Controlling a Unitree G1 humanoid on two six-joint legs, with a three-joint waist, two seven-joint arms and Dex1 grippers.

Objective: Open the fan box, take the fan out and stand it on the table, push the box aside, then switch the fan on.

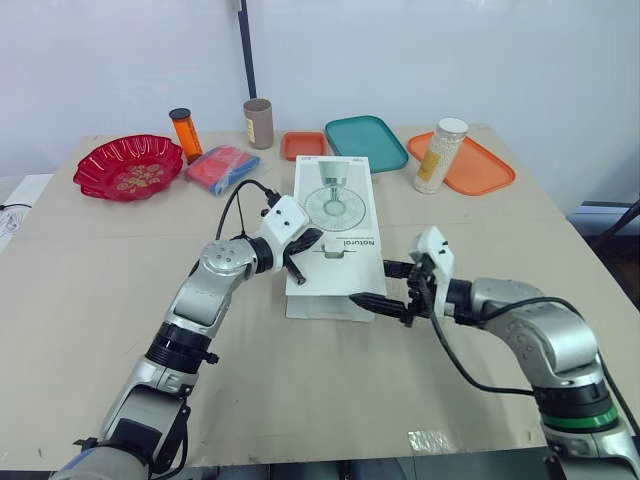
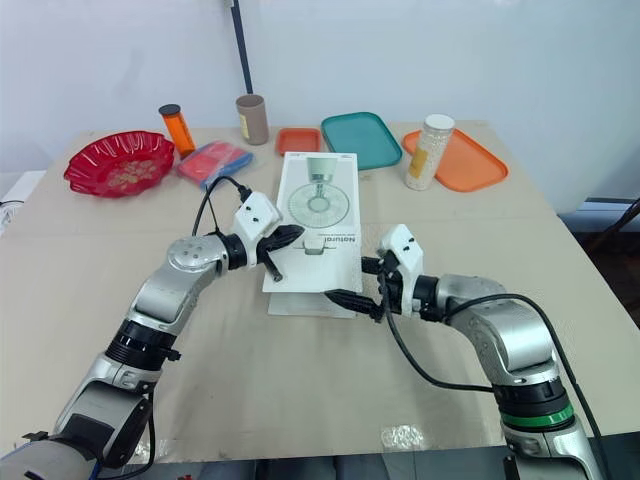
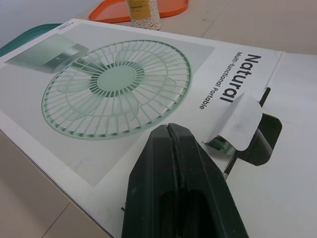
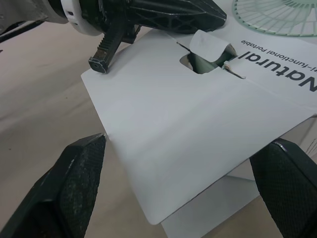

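Looked like a robot test lab: plain white wall (image 1: pixel 450 60) behind a beige table (image 1: pixel 300 400), with unrelated props lined along its far edge: red bowl (image 1: pixel 128 167), orange bottle (image 1: pixel 184 133), cardboard tube (image 1: pixel 258 123), teal tray (image 1: pixel 365 142), jar of beads (image 1: pixel 440 155).

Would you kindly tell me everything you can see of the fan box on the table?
The fan box is a flat white cardboard carton lying on the table, its lid printed with a pale green fan and the words Natural, Multi-functional Portable. At its near end the locking tab curls up out of its slot and the flap juts out level with the lid. The left gripper, jaws shut, lies on the lid beside the tab; the right gripper, jaws open, straddles the flap's near edge.
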